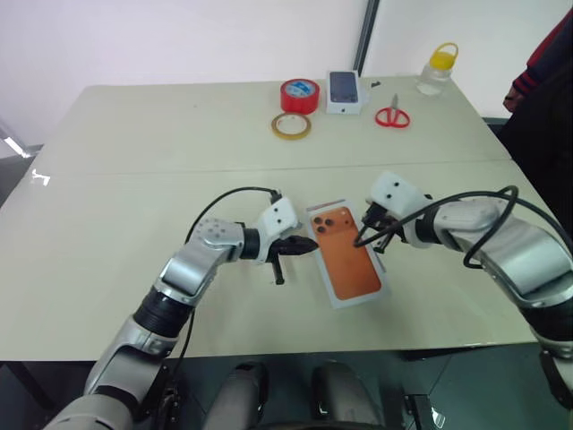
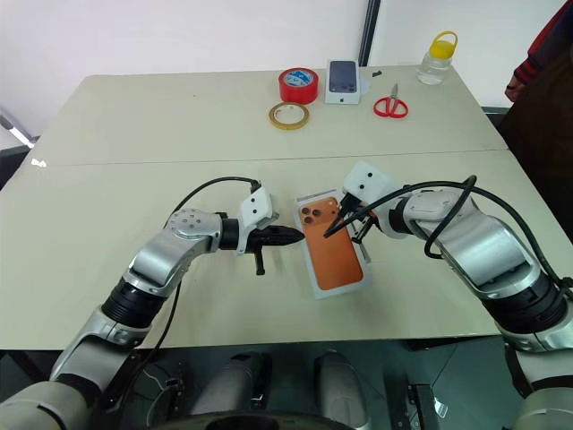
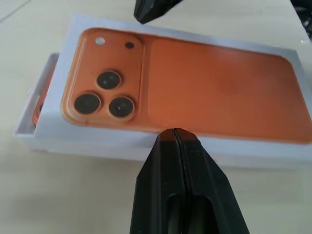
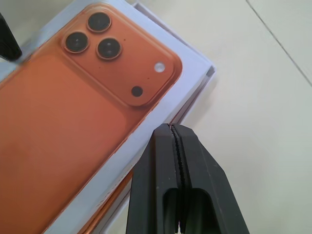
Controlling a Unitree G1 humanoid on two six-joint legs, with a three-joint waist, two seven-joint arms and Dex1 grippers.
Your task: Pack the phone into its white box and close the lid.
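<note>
A: Where is the phone (image 1: 350, 257)?
B: In the white box (image 1: 336, 296), on the pale table (image 1: 161, 134) by a white wall. Its long side runs away from the robot, lenses far.
A: The grippers?
B: Left gripper (image 1: 307, 246) and right gripper (image 1: 362, 238) are both closed, empty.

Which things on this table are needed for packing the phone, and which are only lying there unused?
Needed for the job:
- phone, orange, back up
- white box under the phone
- left gripper and right gripper, both shut, one on each side of the phone

Lying about, far side of the table:
- red tape roll
- tan tape roll
- small box with a phone picture
- red scissors
- bottle with yellow cap
</note>
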